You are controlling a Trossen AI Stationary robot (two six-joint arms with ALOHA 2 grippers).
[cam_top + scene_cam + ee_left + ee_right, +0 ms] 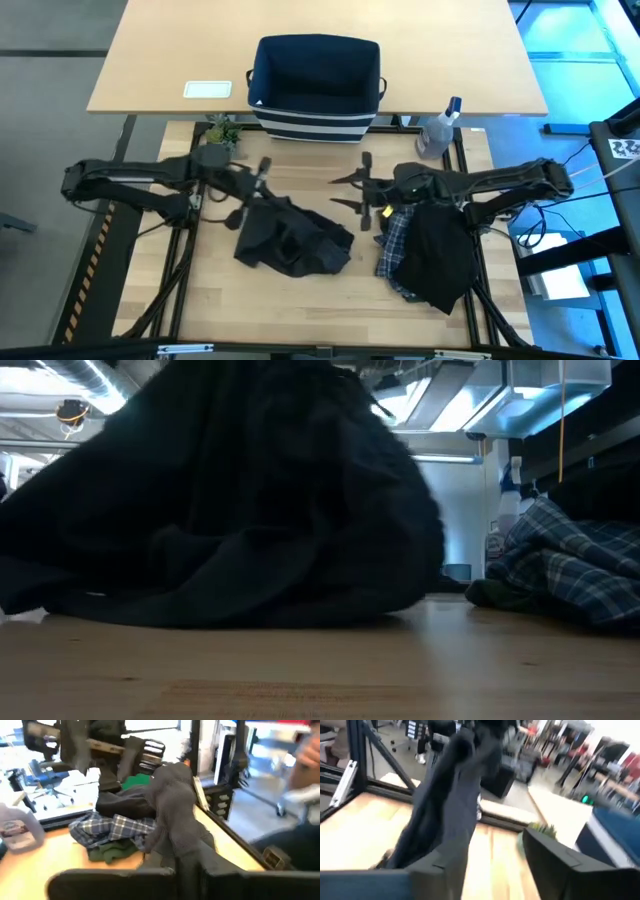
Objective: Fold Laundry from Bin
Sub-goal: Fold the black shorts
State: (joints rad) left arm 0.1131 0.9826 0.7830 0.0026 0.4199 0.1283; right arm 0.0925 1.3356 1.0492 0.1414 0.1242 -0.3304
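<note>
In left claw (263, 181): black garment (290, 235)

Matt black cloth garment (290, 238), wooden table (300, 300)

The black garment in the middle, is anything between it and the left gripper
No. The left gripper is shut on the black garment's upper edge, lifting it. The right gripper hangs open beside it, apart from the cloth. The plaid shirt lies off to the side under another dark garment.
</note>
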